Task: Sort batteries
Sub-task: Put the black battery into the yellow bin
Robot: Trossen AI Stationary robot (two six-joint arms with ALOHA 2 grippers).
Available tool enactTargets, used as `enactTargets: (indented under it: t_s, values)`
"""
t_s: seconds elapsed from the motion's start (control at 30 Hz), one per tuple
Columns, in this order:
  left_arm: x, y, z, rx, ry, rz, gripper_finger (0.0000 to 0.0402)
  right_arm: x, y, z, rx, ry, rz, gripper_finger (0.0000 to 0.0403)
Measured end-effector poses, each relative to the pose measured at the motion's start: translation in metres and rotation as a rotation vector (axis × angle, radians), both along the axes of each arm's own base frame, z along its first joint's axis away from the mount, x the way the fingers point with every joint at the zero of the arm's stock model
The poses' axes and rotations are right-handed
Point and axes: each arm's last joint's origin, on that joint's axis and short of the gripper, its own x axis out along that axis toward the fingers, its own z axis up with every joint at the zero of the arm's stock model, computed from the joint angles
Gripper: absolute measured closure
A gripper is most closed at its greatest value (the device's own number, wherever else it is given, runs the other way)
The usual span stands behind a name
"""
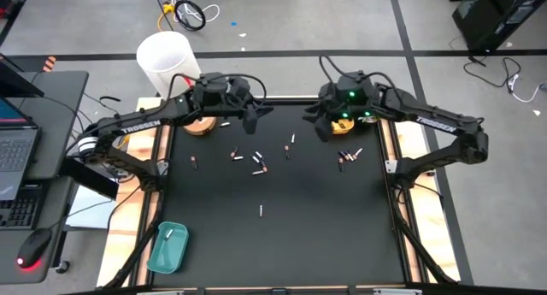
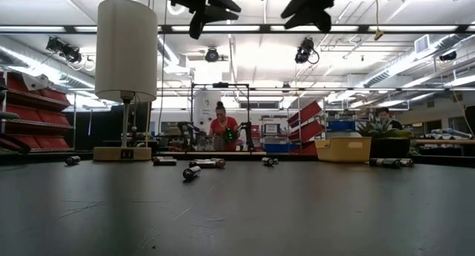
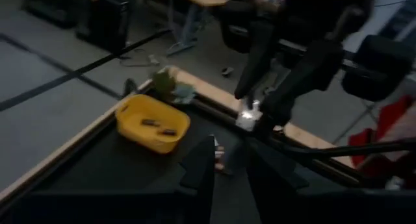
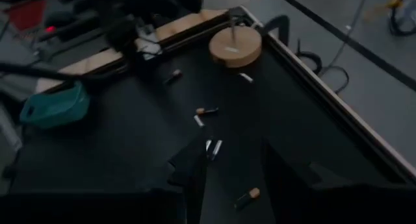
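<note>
Both your arms hang high above the far part of the black table (image 1: 282, 235), so you are between picks, choosing targets. Your left gripper (image 1: 250, 117) shows a narrow gap between its fingers in its wrist view with nothing caught there; whether that counts as released I cannot tell. Your right gripper (image 1: 323, 124) stands with its jaws apart and empty, seen clearly in its own wrist view. The batteries (image 1: 256, 162) lie loose on the mat well below both sets of jaws: a scatter sits under and a little nearer than the left jaws, a small cluster (image 1: 346, 156) just nearer than the right jaws, and one lone cell (image 1: 261, 209) lies farther toward you. The teal tray (image 1: 167, 248) already holds a pale cell, and the yellow tray (image 3: 152, 123) by the right jaws holds two dark ones, so the sorting is barely started. Next, I judge, you should drop one gripper over a single cell, turn the jaws across its length, and pinch low, since these cylinders will likely roll.
</note>
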Motion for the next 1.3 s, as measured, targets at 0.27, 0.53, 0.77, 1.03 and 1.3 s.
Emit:
enactTargets:
  t_s: [0.27,0.53,0.77,1.03,1.3]
  values:
    - [0.003,0.002,-0.003,-0.002,0.005,0.0,0.0303,-0.014,0.005,0.01,-0.094,-0.02,0.118,0.027]
    - [0.003,0.002,-0.002,0.001,-0.001,-0.001,0.0303,-0.013,0.01,0.011,-0.052,-0.039,0.189,0.027]
    - [0.003,0.002,-0.001,0.013,-0.011,0.027,0.0303,-0.012,0.011,0.01,-0.044,-0.043,0.211,0.027]
    - [0.003,0.002,-0.001,0.014,-0.012,0.032,0.0303,-0.014,0.002,0.012,-0.031,-0.061,0.117,0.027]
    - [0.003,0.003,-0.001,0.014,-0.01,0.033,0.0303,-0.016,-0.004,0.012,-0.035,-0.044,-0.045,0.027]
